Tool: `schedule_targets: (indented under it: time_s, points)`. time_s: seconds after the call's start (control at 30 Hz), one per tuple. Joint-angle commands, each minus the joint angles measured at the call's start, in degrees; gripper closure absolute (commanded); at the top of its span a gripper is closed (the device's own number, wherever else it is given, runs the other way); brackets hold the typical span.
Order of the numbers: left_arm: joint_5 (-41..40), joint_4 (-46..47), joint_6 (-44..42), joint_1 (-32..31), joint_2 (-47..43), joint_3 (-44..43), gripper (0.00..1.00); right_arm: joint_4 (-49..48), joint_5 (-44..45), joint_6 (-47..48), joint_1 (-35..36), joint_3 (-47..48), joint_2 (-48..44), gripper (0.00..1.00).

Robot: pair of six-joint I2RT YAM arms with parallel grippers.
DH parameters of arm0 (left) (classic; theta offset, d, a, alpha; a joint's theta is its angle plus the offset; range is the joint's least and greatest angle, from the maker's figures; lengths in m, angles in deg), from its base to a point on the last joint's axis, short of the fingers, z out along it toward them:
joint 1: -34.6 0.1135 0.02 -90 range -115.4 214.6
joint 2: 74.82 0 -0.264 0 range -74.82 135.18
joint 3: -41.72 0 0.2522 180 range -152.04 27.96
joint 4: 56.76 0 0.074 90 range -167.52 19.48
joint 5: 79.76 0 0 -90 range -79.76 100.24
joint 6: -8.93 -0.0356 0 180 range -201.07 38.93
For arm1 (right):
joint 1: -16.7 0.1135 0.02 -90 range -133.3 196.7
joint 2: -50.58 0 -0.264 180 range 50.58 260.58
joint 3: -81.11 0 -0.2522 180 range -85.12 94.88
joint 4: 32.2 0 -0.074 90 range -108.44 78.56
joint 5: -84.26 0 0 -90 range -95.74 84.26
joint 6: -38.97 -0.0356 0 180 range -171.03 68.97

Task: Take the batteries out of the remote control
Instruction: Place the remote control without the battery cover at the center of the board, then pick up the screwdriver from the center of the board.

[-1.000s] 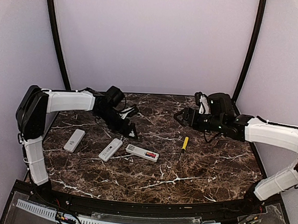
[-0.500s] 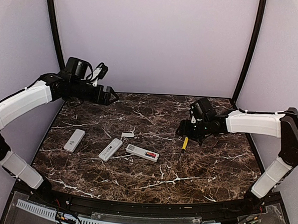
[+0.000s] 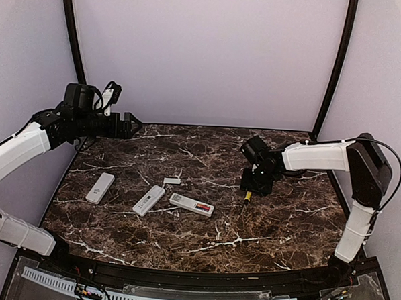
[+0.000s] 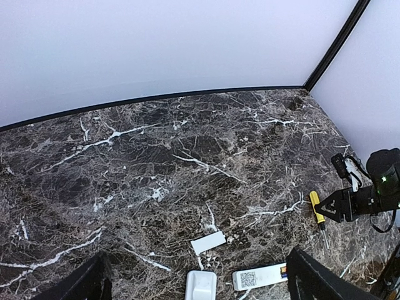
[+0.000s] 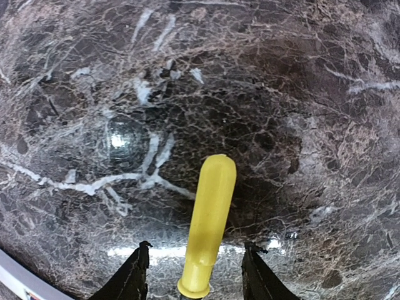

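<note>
An orange-red battery (image 3: 202,207) lies in the opened remote (image 3: 182,201); right gripper (image 5: 195,250) straddles the screwdriver (image 5: 211,200), spread; left gripper (image 4: 197,256) gapes wide.

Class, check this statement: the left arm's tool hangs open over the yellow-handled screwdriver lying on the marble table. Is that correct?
Not quite. It is the right tool that hangs open over the yellow-handled screwdriver lying on the marble table, as the right wrist view shows. The left tool is up by the back wall, far from it.

QR-code label (image 4: 248,279) on white remote (image 4: 267,274), no words legible
</note>
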Motion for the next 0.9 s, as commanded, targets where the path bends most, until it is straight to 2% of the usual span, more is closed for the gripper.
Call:
schedule_targets:
  time_s: [0.0,0.2,0.67,0.87]
  points:
    - [-0.9,1.56,0.58,0.11,-3.11,1.5,0.04,3.36,3.63,-2.18,0.54,2.32,2.27,0.51]
    - [-1.06,1.96,0.63,0.11,-4.54,1.93,0.04,4.7,4.94,-1.99,0.52,5.26,4.69,0.56]
    - [-0.51,1.98,0.87,0.11,-4.75,2.15,0.04,6.36,5.88,-3.01,0.57,7.79,8.58,0.6]
    - [-1.3,3.08,0.81,0.11,-5.11,3.24,0.06,5.41,5.94,-3.38,0.62,7.31,8.54,0.8]
